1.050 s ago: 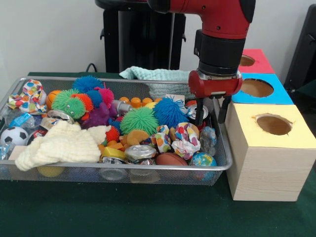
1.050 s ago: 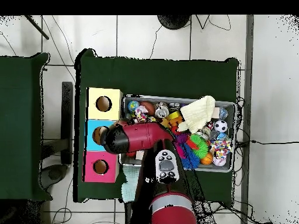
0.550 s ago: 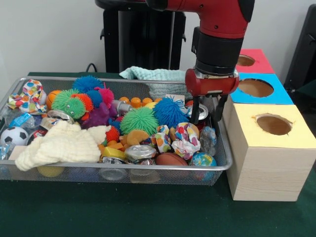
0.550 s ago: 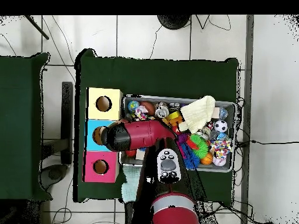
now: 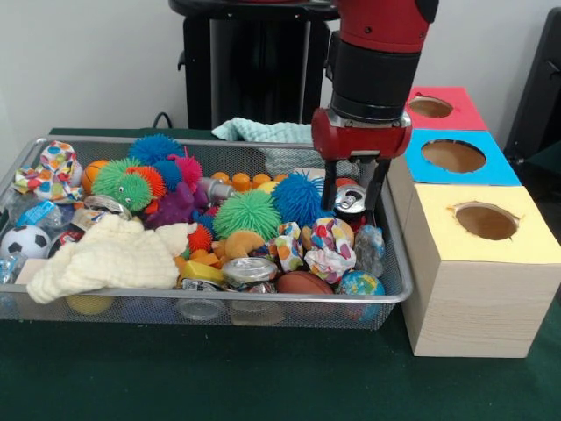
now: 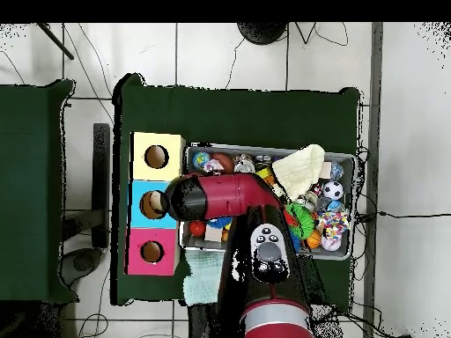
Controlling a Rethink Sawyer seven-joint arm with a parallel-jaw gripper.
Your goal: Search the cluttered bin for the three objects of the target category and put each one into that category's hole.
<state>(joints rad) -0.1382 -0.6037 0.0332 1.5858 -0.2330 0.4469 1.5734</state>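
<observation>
In the front view, my gripper (image 5: 351,207) hangs in the right end of the wire mesh bin (image 5: 263,298), open, with one finger on each side of a crushed red soda can with a silver top (image 5: 351,198). I cannot tell whether the fingers touch the can. Other crushed cans lie near the bin's front (image 5: 248,270) and at its left (image 5: 105,204). Yellow (image 5: 517,250), blue (image 5: 495,167) and red (image 5: 460,110) boxes, each with a round hole on top, stand right of the bin in the front view. In the overhead view the red arm (image 6: 211,197) hides the gripper and the can.
The bin holds spiky rubber balls (image 5: 248,213), a cream knit cloth (image 5: 110,256), patterned cloth bundles (image 5: 329,259), small sports balls (image 5: 24,239) and orange beads. A teal towel (image 5: 272,132) lies behind the bin. The yellow box's wall stands close to the gripper, on its right in the front view.
The gripper has shifted left in the front view, away from the yellow box, and risen slightly. Its fingers now straddle the red can, which has not moved.
</observation>
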